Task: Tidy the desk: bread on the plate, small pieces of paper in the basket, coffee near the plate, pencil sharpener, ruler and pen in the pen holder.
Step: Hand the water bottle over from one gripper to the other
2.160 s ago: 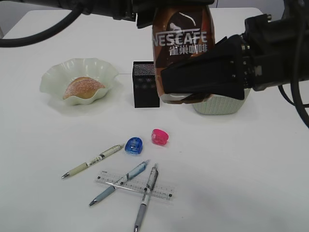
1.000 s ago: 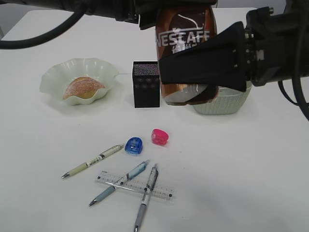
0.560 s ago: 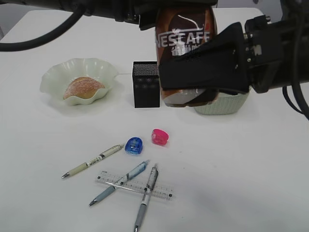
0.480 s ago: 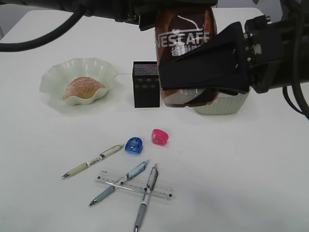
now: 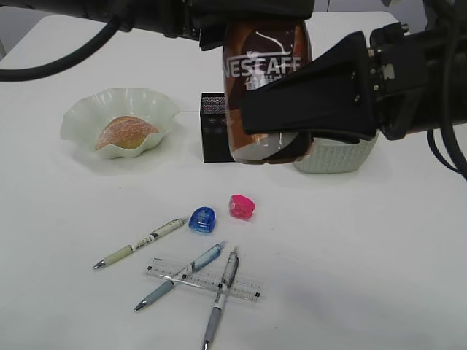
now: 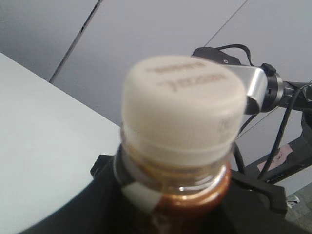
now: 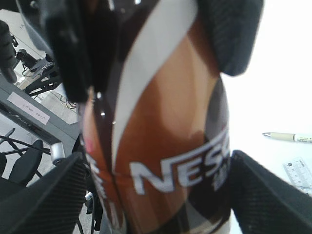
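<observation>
The coffee point(image 5: 263, 73), a brown bottle with a cream cap point(image 6: 183, 117), hangs above the desk point(image 5: 379, 255), and my left gripper point(image 5: 255, 13) is shut on its neck from the side. My right gripper point(image 5: 271, 117) stands open around the bottle's lower body point(image 7: 161, 122), its pads point(image 7: 265, 195) slightly apart from the label. The bread point(image 5: 124, 133) lies in the plate point(image 5: 76, 117). The bottle partly hides the pen holder point(image 5: 212, 138). The basket point(image 5: 339, 154) sits behind the right gripper. No small pieces of paper show.
A blue pencil sharpener point(image 5: 202, 219) and a pink one point(image 5: 241, 206) lie mid-desk. Three pens point(image 5: 142, 243) point(image 5: 182, 275) point(image 5: 221, 295) lie near the front; two of them cross the clear ruler point(image 5: 248, 290). Both black arms fill the upper part of the exterior view.
The right gripper's jaws have spread off the bottle and stayed in place. The left gripper has carried the bottle a little to the left, in front of the pen holder.
</observation>
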`<state>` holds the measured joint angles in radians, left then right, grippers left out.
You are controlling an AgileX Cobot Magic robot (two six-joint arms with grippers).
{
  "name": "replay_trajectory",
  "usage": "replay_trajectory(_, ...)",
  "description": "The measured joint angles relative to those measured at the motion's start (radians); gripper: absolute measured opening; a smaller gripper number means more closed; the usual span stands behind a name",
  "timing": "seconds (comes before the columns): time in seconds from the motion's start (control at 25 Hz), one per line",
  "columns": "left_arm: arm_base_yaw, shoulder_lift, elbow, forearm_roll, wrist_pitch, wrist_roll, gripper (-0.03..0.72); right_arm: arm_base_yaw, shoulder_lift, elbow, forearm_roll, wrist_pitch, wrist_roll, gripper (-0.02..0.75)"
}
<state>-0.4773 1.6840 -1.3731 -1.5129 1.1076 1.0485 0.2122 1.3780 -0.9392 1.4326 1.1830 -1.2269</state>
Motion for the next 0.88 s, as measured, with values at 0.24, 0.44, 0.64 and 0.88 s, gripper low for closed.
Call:
replay_trajectory(0.24, 0.029, 0.0, 0.0, 0.014, 0.03, -0.024, 0.31, 0.0, 0.0, 0.0, 0.004, 0.0, 0.0, 0.659)
replay_trajectory(0.44, 0.072, 0.0, 0.0, 0.031, 0.066, -0.037, 0.31, 0.0, 0.0, 0.0, 0.004, 0.0, 0.002, 0.657)
replay_trajectory(0.64, 0.105, 0.0, 0.0, 0.07, 0.074, -0.041, 0.31, 0.0, 0.0, 0.0, -0.002, 0.0, 0.004, 0.651)
replay_trajectory(0.88, 0.178, 0.0, 0.0, 0.161, 0.076, -0.075, 0.31, 0.0, 0.0, 0.0, -0.043, 0.002, 0.004, 0.62)
